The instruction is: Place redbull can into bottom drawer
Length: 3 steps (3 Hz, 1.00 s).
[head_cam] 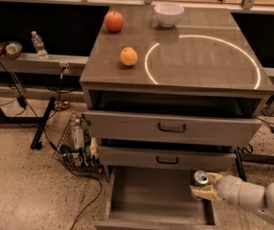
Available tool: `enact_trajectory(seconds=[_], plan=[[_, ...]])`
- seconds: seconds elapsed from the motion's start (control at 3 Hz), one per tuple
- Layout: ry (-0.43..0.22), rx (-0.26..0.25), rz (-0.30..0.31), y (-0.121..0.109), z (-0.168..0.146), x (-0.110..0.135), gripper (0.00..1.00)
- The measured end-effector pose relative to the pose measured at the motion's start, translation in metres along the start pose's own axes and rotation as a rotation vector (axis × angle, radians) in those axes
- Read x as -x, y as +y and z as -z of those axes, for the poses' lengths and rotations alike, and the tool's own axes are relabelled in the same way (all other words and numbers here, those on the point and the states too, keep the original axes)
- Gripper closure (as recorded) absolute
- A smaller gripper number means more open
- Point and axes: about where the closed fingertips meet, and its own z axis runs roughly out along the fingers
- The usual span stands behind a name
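The redbull can [200, 178] is held upright, its long axis vertical and its silver top turned upward, by the end effector [202, 186], whose fingers are clasped around it below the worktop's [199, 61] front edge, toward the right corner. It is placed at the right rear corner of the pulled-out bottom drawer [151, 195], whose grey floor is exposed; whether it touches that floor cannot be told. A white bowl [168, 14] is set by the worktop's rear edge.

claw [202, 184]: lower right | arm [252, 196]: horizontal | grip: apparently on redbull can [200, 177]
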Motion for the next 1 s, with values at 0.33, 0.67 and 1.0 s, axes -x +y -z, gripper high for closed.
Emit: enact_trajectory(seconds=[0.33, 0.67, 1.0], plan=[[-0.011, 0.008, -0.009, 0.005, -0.01, -0.01, 1.0], [-0.006, -0.004, -0.013, 0.006, -0.012, -0.013, 1.0], [0.001, -0.047, -0.013, 0.016, -0.039, -0.067, 1.0]])
